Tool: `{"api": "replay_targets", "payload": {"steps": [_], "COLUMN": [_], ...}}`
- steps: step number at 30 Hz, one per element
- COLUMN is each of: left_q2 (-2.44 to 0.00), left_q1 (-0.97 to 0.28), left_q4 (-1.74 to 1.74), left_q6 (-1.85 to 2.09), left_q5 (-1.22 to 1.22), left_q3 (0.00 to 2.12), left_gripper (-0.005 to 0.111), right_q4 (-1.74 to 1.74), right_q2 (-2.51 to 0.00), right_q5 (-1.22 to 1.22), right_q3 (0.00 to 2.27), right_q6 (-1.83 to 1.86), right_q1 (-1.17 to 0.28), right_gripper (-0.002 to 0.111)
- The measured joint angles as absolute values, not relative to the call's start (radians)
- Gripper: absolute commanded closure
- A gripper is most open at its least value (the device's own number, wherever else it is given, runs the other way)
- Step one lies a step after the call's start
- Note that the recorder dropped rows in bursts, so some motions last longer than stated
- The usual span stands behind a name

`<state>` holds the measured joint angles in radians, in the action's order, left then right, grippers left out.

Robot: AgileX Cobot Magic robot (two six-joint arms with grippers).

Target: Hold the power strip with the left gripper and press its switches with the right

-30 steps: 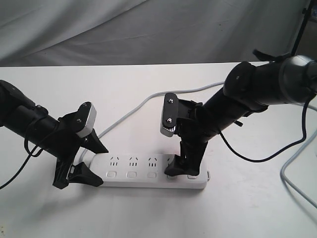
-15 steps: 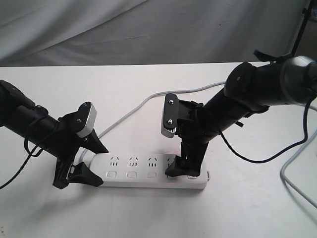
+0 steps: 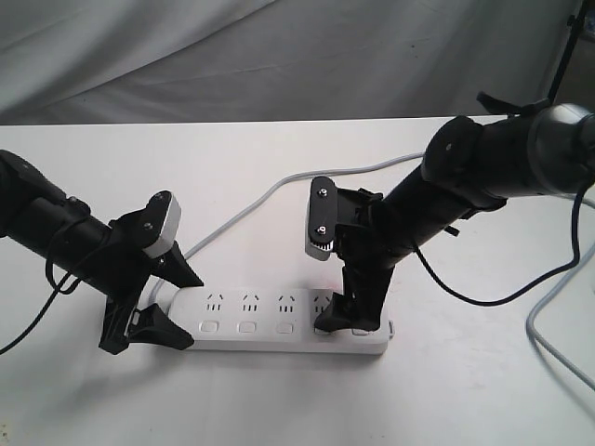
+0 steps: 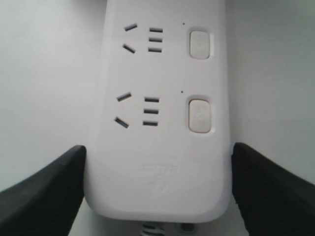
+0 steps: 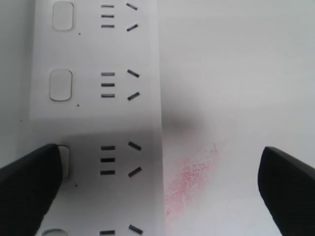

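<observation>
Fingers [image 3: 179,269] of my left end effector [image 3: 196,313] are clamping the left end of the power strip [image 3: 279,321], one on its far long edge and one on its near edge, so I am holding the strip there. The strip is lying flat on the white counter [image 3: 279,400], running lengthwise across the exterior view. Its sockets are facing up and its switches [image 3: 247,327] are lining the near edge. Its grey cord [image 3: 260,200] is leaving that same left end and curving away behind towards the right.

Further right, my right end effector [image 3: 346,314] is pointing down at the strip's right part with its jaws spread wide. One fingertip is sitting over the fourth switch from the left, and I cannot tell whether it is pressing or only touching.

My left wrist view is showing what the exterior view is hiding. Both fingers [image 4: 39,191] are lying flush against the sides of the strip's rounded end, with two socket groups and two switches [image 4: 200,115] beyond them.

My right wrist view is showing one finger [image 5: 29,191] covering part of a switch. The other finger [image 5: 290,191] is hanging over bare counter, well apart from the strip. A red smear [image 5: 192,182] is showing on the counter between them, just beside the strip's socket edge.
</observation>
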<state>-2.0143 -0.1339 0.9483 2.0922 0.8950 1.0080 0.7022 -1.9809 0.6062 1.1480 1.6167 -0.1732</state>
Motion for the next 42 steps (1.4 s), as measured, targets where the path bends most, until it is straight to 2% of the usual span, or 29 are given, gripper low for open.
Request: {"api": "replay_targets", "payload": {"steps": [8,34,42], "left_q2": [-2.014,-2.014,-2.014], "left_q1": [-0.134,-0.134,-0.134], "left_q4": [0.948,0.946,0.948], "left_q6": [2.092,2.092,2.092], "left_q5": [0.895,0.895,0.895], "left_q3": [1.008,1.008,1.008], "left_gripper": [0.093,0.093,0.093], "right_q4": [0.703,0.806,0.806], "right_q2": [-1.963,-1.864,-1.864], "right_q5": [0.534,0.537,0.538], "right_q3": [1.113,1.090,1.051], "right_q6": [1.630,1.686,1.695], "right_q1": [-0.193,-0.198,-0.114], "right_gripper": [0.003,0.003,0.003]}}
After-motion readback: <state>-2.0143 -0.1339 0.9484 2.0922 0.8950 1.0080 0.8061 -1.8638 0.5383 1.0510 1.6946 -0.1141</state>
